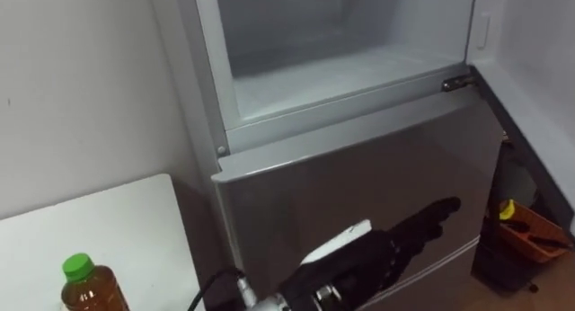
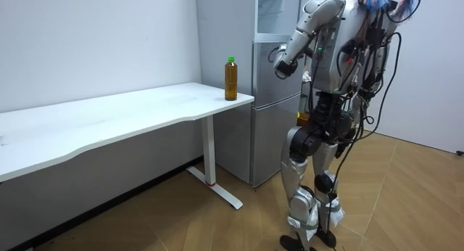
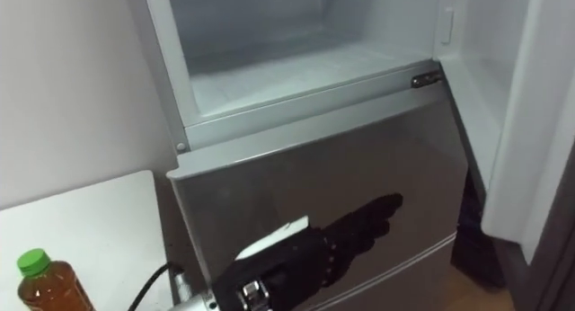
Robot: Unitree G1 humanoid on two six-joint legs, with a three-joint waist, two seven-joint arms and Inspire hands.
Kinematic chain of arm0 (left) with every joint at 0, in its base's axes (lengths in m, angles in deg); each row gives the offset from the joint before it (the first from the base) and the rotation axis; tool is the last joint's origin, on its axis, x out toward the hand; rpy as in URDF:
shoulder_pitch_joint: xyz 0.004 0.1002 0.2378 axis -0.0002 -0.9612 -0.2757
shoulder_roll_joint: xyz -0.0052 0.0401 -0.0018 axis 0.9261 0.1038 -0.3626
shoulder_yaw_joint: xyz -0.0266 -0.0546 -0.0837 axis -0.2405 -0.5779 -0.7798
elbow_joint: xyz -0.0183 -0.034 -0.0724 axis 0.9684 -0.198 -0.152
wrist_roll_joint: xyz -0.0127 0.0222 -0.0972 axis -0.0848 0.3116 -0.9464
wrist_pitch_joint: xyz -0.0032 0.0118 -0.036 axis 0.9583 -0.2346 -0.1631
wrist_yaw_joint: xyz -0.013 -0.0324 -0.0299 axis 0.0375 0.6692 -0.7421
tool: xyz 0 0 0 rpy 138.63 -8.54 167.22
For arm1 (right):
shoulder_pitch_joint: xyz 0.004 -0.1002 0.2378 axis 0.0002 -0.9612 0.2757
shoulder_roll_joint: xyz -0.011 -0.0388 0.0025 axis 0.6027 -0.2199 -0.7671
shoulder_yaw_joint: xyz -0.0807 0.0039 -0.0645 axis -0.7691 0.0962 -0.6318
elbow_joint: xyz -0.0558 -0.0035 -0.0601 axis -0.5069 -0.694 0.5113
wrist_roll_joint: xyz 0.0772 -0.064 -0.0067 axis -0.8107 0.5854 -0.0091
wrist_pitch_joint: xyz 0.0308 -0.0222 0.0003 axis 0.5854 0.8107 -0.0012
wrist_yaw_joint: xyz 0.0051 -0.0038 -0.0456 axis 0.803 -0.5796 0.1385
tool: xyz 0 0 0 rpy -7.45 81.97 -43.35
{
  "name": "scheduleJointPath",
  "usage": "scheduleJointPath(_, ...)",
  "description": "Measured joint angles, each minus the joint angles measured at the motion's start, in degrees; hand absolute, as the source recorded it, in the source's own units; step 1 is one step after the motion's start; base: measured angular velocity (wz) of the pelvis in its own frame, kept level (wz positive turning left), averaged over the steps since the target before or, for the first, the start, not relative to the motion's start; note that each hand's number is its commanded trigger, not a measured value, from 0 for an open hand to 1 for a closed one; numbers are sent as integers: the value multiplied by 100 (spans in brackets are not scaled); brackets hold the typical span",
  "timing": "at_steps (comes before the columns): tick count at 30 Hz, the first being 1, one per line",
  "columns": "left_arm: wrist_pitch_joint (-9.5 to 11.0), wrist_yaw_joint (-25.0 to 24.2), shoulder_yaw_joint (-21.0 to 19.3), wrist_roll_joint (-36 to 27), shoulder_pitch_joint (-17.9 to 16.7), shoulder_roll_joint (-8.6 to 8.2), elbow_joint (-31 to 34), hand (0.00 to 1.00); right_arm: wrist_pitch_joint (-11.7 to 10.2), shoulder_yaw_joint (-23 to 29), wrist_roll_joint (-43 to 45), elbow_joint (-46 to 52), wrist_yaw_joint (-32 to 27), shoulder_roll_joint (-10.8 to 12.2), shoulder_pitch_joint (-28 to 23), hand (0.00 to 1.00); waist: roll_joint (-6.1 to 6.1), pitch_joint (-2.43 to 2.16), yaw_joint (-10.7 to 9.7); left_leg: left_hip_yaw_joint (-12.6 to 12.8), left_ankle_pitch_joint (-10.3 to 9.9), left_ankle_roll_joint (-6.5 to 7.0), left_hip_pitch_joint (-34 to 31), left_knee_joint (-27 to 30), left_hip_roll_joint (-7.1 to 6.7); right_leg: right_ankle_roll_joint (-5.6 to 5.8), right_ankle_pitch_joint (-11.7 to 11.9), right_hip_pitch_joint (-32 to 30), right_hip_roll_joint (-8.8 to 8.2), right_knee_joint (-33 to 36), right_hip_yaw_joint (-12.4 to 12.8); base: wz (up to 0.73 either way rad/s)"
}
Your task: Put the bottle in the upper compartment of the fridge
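Observation:
The bottle (image 1: 87,288) holds amber liquid under a green cap and stands upright on the corner of the white table (image 1: 117,226) at my lower left, beside the fridge. The upper fridge compartment (image 1: 341,77) is open and its white shelf is bare. My left hand (image 1: 382,250) is open, its dark fingers stretched out in front of the closed grey lower door (image 1: 359,167), below the compartment and well to the right of the bottle. In the room view my right hand (image 2: 366,122) hangs by my side.
The upper door (image 1: 530,59) is swung open on the right. An orange crate (image 1: 530,235) with a yellow thing in it sits on a dark stand beyond the fridge's right side. A white wall stands behind the table.

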Motion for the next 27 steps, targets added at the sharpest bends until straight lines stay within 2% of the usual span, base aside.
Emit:
scheduleJointPath(2, 0, 32, 1, -2, -344, -1, 0, 0, -4, -45, -32, 15, -3, 71, 6, 0, -68, -49, 84, -96, 4, -6, -39, 4, -10, -12, -8, 1, -3, -24, -102, 19)
scheduleJointPath(3, 1, 47, -1, 8, -412, 3, 0, 0, -4, -48, -35, 14, -3, 83, 12, 0, -84, -55, 93, -126, 5, -8, -54, 7, -14, -13, -9, 0, -4, -32, -116, 20)
scheduleJointPath(7, 1, 133, -190, 237, -904, -2, -37, 0, -19, -43, 46, 36, 6, 138, 34, 0, -110, -58, 401, -158, 14, -23, -67, -1, -18, -19, -6, 27, -1, -90, -175, 6)
scheduleJointPath(11, 7, 267, -551, 262, -1423, 62, -267, 0, -22, -42, 182, 275, 65, 145, -31, 0, -132, -45, 551, -242, 23, -38, -66, -17, -30, -22, -8, 74, -10, -108, -289, 9)
scheduleJointPath(15, 20, 325, -774, 484, -1607, 63, -894, 0, -43, -79, 376, 440, 89, 155, -42, 0, -188, -20, 692, -311, 23, -38, -67, -3, -42, -28, -27, 121, -22, -123, -365, 11)
scheduleJointPath(17, 53, 394, -880, 618, -1916, 169, -1118, 0, -87, -122, 376, 471, 175, 168, -59, 0, -256, -32, 701, -359, 25, -41, -79, 1, -46, -34, -43, 129, -26, -117, -423, 13)
scheduleJointPath(19, 68, 457, -905, 743, -2067, 218, -1272, 0, -116, -183, 368, 468, 188, 170, -77, 0, -292, -40, 713, -406, 26, -43, -99, 9, -54, -35, -53, 128, -30, -113, -439, 11)
scheduleJointPath(22, 76, 543, -928, 784, -2272, 267, -1313, 0, -137, -199, 370, 468, 191, 170, -98, 0, -295, -44, 783, -418, 26, -42, -116, 17, -60, -31, -60, 118, -41, -108, -472, 3)
scheduleJointPath(24, 147, 566, -950, 824, -2287, 250, -1313, 0, -148, -198, 369, 470, 208, 170, -116, 0, -284, -51, 833, -431, 25, -41, -124, 18, -63, -28, -62, 120, -47, -107, -499, 2)
scheduleJointPath(27, 421, 665, -987, 1050, -2366, 214, -1352, 0, -238, -198, 376, 469, 233, 167, -131, 0, -268, -60, 871, -462, 24, -40, -104, 5, -70, -28, -62, 187, -48, -105, -504, 5)
